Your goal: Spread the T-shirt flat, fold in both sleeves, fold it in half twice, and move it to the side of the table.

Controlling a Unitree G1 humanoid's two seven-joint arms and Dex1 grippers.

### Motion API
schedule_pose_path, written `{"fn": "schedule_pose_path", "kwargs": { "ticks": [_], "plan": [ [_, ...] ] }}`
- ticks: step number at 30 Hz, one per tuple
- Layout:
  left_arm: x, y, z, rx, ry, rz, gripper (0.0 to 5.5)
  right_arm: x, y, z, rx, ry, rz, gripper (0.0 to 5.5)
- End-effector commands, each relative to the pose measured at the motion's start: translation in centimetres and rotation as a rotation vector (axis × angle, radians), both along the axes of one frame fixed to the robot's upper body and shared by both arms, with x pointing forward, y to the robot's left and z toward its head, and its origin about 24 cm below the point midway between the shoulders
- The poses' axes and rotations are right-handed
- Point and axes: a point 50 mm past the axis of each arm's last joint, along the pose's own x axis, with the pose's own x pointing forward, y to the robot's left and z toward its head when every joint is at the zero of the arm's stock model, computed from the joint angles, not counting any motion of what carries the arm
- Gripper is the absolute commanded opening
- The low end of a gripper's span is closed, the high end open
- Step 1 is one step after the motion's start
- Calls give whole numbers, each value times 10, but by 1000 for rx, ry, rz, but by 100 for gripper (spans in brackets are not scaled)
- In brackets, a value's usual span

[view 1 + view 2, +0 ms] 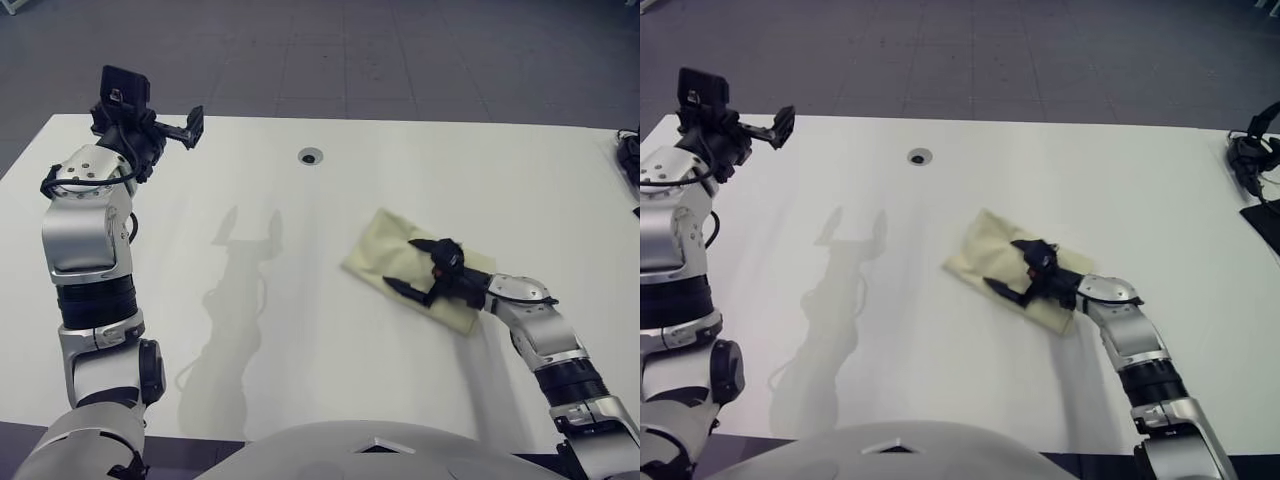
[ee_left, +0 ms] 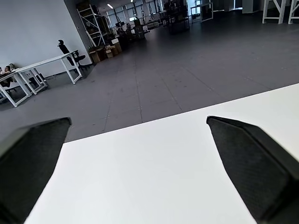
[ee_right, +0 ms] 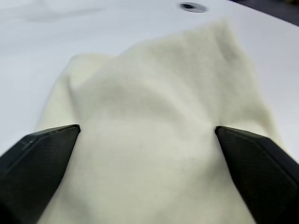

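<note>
The T-shirt (image 1: 383,252) is pale yellow and folded into a compact rectangle (a little rumpled, edges not quite square). It lies flat on the white surface (image 1: 300,310), turned diagonally, on the robot's right-hand side.

Head stereo downward over table (image 1: 300,320); wrist close-ups
</note>
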Motion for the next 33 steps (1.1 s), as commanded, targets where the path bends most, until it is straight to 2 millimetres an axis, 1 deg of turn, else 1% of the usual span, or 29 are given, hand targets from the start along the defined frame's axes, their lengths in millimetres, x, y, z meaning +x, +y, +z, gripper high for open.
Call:
{"fn": "schedule_pose_path", "kwargs": {
  "ticks": [1, 3, 4, 5, 7, 8, 9, 10, 11, 12, 13, 15, 17, 21, 26, 33],
  "plan": [
    [-17, -6, -22, -126, 23, 92, 538, -53, -93, -70, -159, 336, -703, 540],
    [-20, -14, -28, -155, 31, 109, 538, -47, -88, -69, -151, 323, -722, 540],
    [-21, -18, -30, -162, 32, 114, 538, -40, -86, -63, -141, 283, -737, 540],
    [-22, -21, -31, -165, 31, 117, 538, -29, -84, -48, -130, 191, -768, 540],
    [-22, -26, -30, -154, 24, 120, 538, 0, -70, 9, -41, -81, -788, 540],
    [-23, -27, -29, -144, 12, 128, 538, 14, -55, 43, 14, -213, -764, 540],
    [-25, -26, -27, -138, -3, 144, 538, 27, -35, 76, 63, -320, -712, 540],
    [-28, -26, -26, -131, -20, 159, 538, 35, -12, 101, 104, -393, -654, 540],
    [-28, -27, -29, -113, -25, 164, 538, 41, 10, 114, 133, -420, -598, 540],
    [-27, -29, -34, -104, -15, 163, 538, 43, 27, 118, 152, -419, -567, 540],
    [-26, -32, -40, -103, 0, 156, 538, 45, 37, 114, 157, -400, -562, 540],
    [-25, -36, -50, -126, 32, 139, 538, 46, 46, 98, 142, -341, -585, 540],
    [-24, -41, -56, -136, 48, 101, 538, 45, 50, 91, 142, -304, -613, 540],
    [-24, -43, -61, -131, 52, 96, 538, 48, 50, 90, 132, -284, -632, 540],
    [-22, -46, -61, -103, 33, 101, 538, 53, 53, 90, 127, -281, -618, 540],
    [-32, -47, -62, -104, 21, 136, 538, 57, 60, 84, 121, -256, -581, 540]
  ]
}}
